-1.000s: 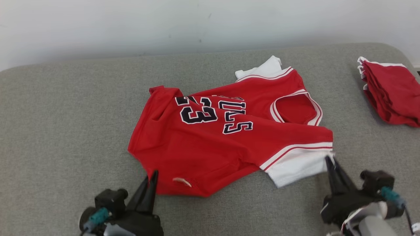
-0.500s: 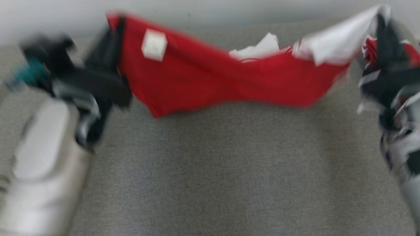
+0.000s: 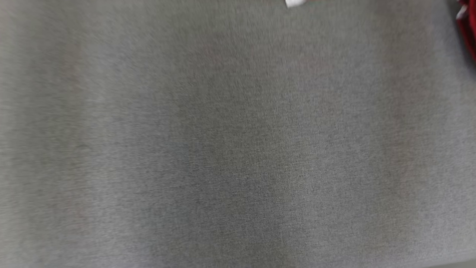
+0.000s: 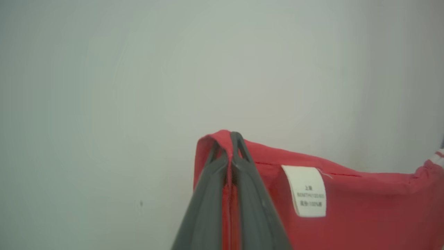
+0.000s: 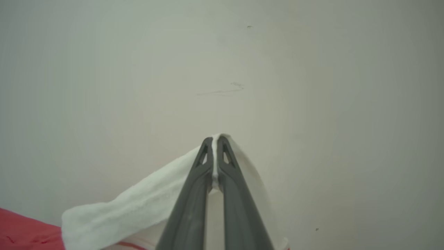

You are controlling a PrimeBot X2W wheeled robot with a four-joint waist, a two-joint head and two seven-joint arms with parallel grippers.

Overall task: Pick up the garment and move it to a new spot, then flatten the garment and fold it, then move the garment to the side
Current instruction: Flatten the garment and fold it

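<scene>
My left claw [image 4: 227, 147] is pinched tight on the bottom hem of the red and white cloth sports shirt [image 4: 364, 208]. The red cloth pokes up between my two dark fingers [image 4: 208, 208]. Just right of them hangs a small white label [image 4: 308, 191] with tiny print that I cannot read. The shirt runs off the bottom and right edges of that view, so most of it is cut off. Behind it is a plain pale wall [image 4: 138, 69].

My right claw [image 5: 215, 140] is pinched tight too, on the white band [image 5: 138, 205] of the same shirt. The band droops to the left of my fingers. A bit of red shows at the bottom left corner, cut off.

From my head I see the soft grey cloth top [image 3: 223, 149], all blurry. A tiny white scrap [image 3: 293, 3] peeks in at the far edge, and a bit of red cloth [image 3: 468, 33] at the far right edge. Both are cut off, and I cannot tell what they are.
</scene>
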